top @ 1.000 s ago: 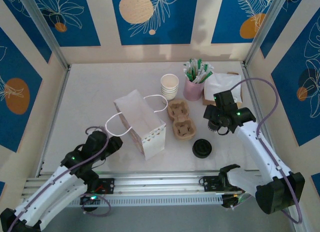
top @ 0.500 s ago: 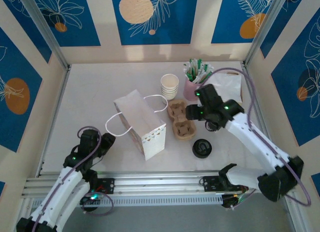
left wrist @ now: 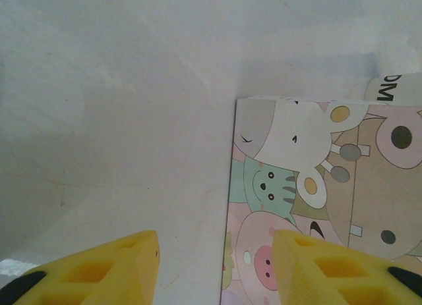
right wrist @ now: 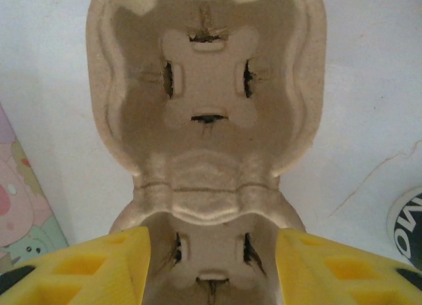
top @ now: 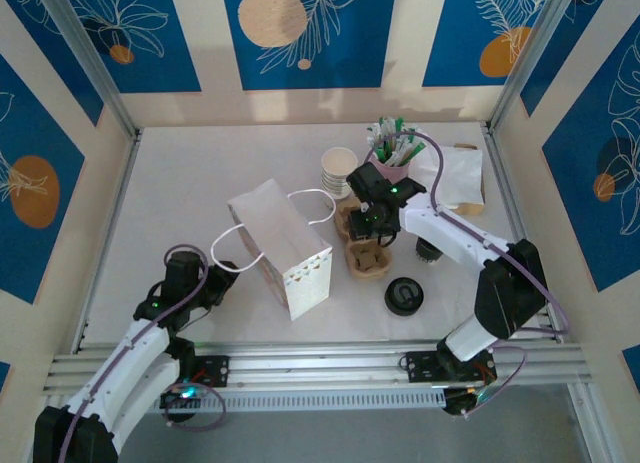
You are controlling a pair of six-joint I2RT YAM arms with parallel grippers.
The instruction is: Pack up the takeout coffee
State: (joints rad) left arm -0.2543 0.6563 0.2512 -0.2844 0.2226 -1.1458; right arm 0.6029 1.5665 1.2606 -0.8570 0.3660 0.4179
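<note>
The right pincer (right wrist: pixel 211 273) hangs low over the pulp cup carrier (top: pixel 362 239), which lies near the middle of the bench (top: pixel 180 183), just to the right of the white paper bag (top: pixel 278 245). In the right wrist view the two yellow fingers (right wrist: pixel 89 265) are spread wide, one on each side of the carrier's nearer well. Both of its wells are empty. Whether the pads touch the pulp cannot be told. A corner of the bag's cartoon-printed face shows at the left edge of that view, and part of a black cup (top: pixel 404 296) at the right edge. From above, a black lid lies flat on the bench, near the carrier and closer to the arm bases. Behind the carrier stands a stack of paper cups (top: pixel 339 171). Just to its right is a pink cup of stirrers (top: pixel 388 168), and beyond that are white napkins (top: pixel 452 171) near the right wall. The left pincer (left wrist: pixel 214 269) sits low at the near left of the bench, beside the bag's looped handles. Its yellow fingers are spread and grip nothing. It points at the bare bench surface, with the edge of the bag's animal-print side on the right of the left wrist view.
</note>
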